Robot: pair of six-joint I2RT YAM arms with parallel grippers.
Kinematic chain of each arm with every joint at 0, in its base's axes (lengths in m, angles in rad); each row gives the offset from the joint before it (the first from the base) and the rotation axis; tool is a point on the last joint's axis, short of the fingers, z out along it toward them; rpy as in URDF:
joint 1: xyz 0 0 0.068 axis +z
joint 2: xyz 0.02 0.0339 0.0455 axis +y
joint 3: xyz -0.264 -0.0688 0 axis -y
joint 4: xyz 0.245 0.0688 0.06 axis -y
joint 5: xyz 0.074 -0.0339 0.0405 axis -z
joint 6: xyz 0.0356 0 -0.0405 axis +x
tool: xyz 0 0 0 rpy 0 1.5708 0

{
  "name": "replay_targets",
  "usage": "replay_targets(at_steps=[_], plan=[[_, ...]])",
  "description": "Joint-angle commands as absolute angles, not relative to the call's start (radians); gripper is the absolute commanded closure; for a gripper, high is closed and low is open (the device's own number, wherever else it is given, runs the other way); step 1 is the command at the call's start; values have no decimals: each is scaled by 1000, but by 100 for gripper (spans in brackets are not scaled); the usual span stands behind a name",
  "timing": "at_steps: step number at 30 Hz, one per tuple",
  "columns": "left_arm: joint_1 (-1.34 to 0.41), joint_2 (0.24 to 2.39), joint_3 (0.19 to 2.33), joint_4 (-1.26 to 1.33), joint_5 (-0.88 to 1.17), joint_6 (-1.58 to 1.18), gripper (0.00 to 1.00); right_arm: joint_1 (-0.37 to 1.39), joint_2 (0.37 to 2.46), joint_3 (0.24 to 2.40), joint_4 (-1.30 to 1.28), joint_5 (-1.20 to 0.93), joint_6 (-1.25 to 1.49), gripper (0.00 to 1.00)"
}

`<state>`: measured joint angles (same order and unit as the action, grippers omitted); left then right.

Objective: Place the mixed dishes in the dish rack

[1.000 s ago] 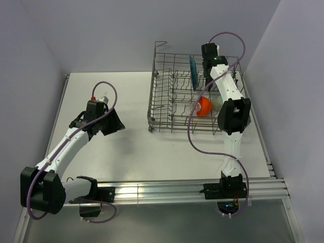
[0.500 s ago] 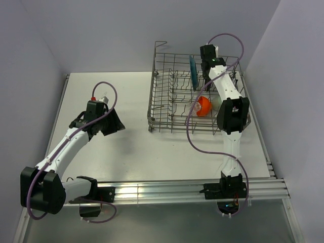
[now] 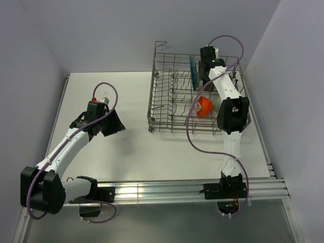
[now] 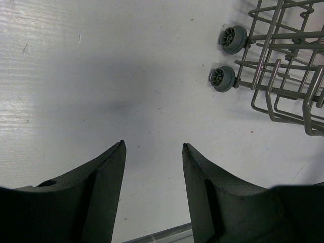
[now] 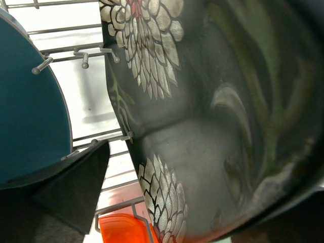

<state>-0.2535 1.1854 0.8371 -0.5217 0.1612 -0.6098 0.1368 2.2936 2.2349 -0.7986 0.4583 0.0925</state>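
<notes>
Right gripper (image 3: 203,70) has nudged left over dish rack (image 3: 167,101), jaws now released off black flowered plate (image 5: 202,126), beside teal plate (image 5: 25,101). Left gripper (image 4: 153,146) spread, empty.

Robotics lab test cell, not a kitchen: bare pale walls (image 3: 126,30) box in a white table (image 3: 126,147). Two arms (image 3: 66,147) w/ loose cables (image 3: 188,126) bolt to an alu rail (image 3: 152,191) at its edge.
</notes>
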Motion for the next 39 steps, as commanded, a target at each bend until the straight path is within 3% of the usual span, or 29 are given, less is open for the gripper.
replay_targets(at_steps=[1,22,39], plan=[[-261,1164,841,-512,170,-601,45,132,2230,2229,-764,482,97,12],[-282,1161,831,-506,172,-617,44,132,2099,2123,-727,473,103,5],[-351,1140,804,-477,207,-695,37,143,1885,1827,-624,399,156,4]])
